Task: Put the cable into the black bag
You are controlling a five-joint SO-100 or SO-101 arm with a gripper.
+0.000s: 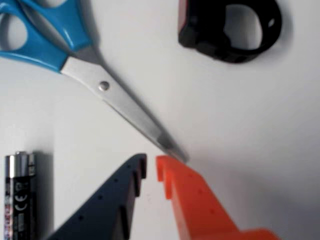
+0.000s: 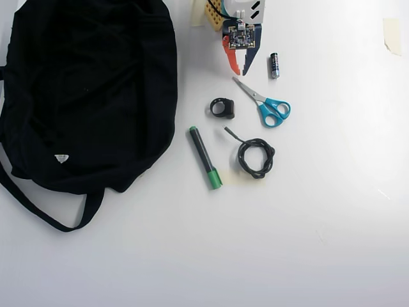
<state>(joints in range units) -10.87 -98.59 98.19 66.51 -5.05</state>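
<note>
The gripper [image 1: 151, 165] sat at the near edge of the wrist view, its dark finger and its orange finger drawn almost together with only a thin gap between the tips, and nothing was held between them. Just beyond the tips lay the point of the scissors [image 1: 107, 85], blades closed, blue handles running off to the upper left. A battery [image 1: 20, 195] stood along the left edge, and a black ring-shaped piece [image 1: 230, 30] lay farthest off, at the upper right.

In the overhead view the cable [image 2: 255, 157] lay coiled on the white table [image 2: 319, 243], past the scissors from the arm and well apart from the gripper, its short loose end pointing toward the ring piece. A green-capped marker [image 2: 205, 157] lay beside it, and the black bag [image 2: 89, 89] filled the left side, well apart from the cable.

The likely trouble was clutter: with the fingers so nearly shut, a reach toward the coil could nudge the scissors, or the fingers could close on the wrong item. The thin coil might also slip out or unwind in transit.

The only legible marking was what looked like a CE mark on the battery; its other print was blurred. The white tag [image 2: 61, 158] on the bag was too small to read.
</note>
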